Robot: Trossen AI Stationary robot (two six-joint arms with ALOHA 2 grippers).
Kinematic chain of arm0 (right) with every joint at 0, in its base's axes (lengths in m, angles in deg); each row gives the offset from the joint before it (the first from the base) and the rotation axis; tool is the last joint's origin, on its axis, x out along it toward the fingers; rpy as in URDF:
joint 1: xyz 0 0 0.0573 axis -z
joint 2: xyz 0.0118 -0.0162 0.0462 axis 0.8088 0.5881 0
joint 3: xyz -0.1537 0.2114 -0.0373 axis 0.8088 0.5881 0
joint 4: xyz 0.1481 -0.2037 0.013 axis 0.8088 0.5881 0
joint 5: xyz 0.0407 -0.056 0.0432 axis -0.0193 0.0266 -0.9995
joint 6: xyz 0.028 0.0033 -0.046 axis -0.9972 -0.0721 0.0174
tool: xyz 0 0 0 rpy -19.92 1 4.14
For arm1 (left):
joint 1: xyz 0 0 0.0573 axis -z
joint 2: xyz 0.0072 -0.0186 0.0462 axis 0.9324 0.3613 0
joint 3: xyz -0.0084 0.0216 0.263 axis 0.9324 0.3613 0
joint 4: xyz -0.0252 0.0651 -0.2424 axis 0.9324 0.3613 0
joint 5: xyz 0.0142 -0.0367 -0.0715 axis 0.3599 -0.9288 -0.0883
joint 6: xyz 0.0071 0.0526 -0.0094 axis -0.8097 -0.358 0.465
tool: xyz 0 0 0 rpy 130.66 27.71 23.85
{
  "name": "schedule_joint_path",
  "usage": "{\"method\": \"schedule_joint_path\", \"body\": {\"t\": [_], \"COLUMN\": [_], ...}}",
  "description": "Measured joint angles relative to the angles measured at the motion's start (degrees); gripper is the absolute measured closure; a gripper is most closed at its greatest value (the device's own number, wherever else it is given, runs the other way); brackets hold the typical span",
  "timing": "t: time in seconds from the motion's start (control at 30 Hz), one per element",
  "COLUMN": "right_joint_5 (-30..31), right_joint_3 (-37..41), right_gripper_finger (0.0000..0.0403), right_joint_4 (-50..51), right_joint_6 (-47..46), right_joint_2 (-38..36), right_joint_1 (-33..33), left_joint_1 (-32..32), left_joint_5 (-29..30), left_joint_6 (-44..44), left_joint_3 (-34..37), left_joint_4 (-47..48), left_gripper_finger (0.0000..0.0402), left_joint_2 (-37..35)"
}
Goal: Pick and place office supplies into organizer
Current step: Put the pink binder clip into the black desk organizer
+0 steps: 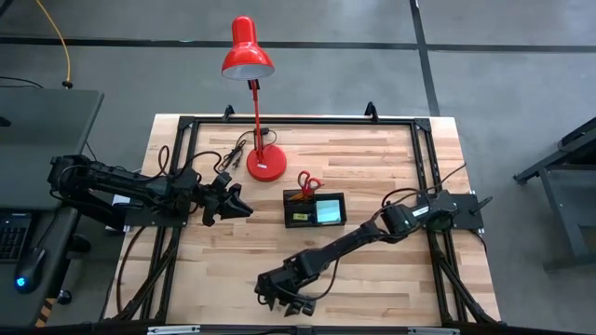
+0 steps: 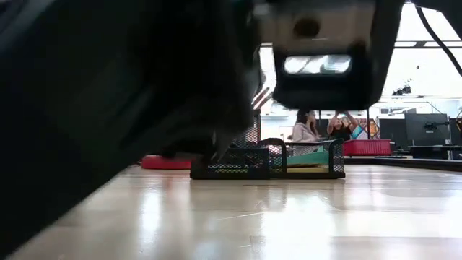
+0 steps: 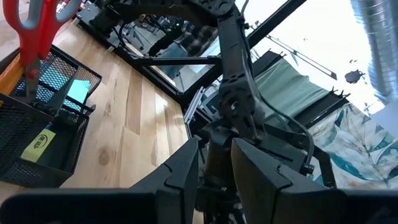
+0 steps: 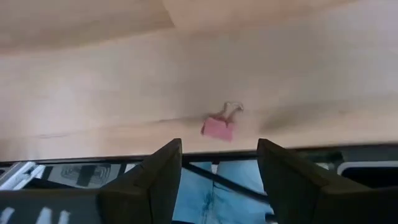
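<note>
We start at the organizer (image 1: 314,208), which sits near the middle of the desk (image 1: 391,149), just in front of the red lamp base (image 1: 265,164). It already holds the red-handled scissors (image 1: 308,182), standing upright at its back-left corner, a teal sticky-note pad (image 1: 328,210) in the right compartment, and a small yellow block (image 1: 299,217) low in the left one. In the low view the mesh walls show something teal and something yellow inside, little more.

One item is still out: a small pink binder clip (image 4: 219,127) lies flat on the wood close to the desk's front edge, seen only in the right wrist view. The right gripper (image 4: 219,165) hangs just over it with its fingers apart and nothing between them; the clip sits beyond the gap, not yet inside it. From above, this gripper is down by the front edge, left of centre.

The left gripper (image 3: 214,165) waits off the organizer's left side, toward the desk's left edge, fingers slightly apart and empty.

We judge the step in hand to be the reach for the clip. The next move calls for lowering until the fingers straddle the clip, closing on its body rather than its wire loop, then carrying it back to the organizer.
</note>
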State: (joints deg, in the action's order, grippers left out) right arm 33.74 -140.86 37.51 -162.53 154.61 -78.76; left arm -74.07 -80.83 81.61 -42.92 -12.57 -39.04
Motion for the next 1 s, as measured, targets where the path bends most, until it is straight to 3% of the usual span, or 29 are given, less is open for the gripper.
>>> {"method": "schedule_joint_path", "body": {"t": [0.17, 0.53, 1.0], "right_joint_5": [-1.2, -1.3, -6.2], "right_joint_3": [0.0, -0.2, -0.1], "right_gripper_finger": [0.0206, 0.0215, 0.0392], "right_joint_4": [-4.9, -1.5, 1.3], "right_joint_6": [-0.4, 1.9, 9.8], "right_joint_2": [2.0, 2.1, 2.2], "right_joint_1": [0.0, 0.0, 0.4], "left_joint_1": [0.0, 0.0, 0.0], "left_joint_5": [-1.3, -3.3, -3.2], "left_joint_6": [-1.2, -1.3, -1.4], "left_joint_3": [0.0, 0.0, 0.0], "left_joint_4": [0.4, 1.4, 1.5], "left_gripper_finger": [0.0314, 0.0314, 0.0314], "left_joint_2": [0.0, 0.0, 0.0]}}
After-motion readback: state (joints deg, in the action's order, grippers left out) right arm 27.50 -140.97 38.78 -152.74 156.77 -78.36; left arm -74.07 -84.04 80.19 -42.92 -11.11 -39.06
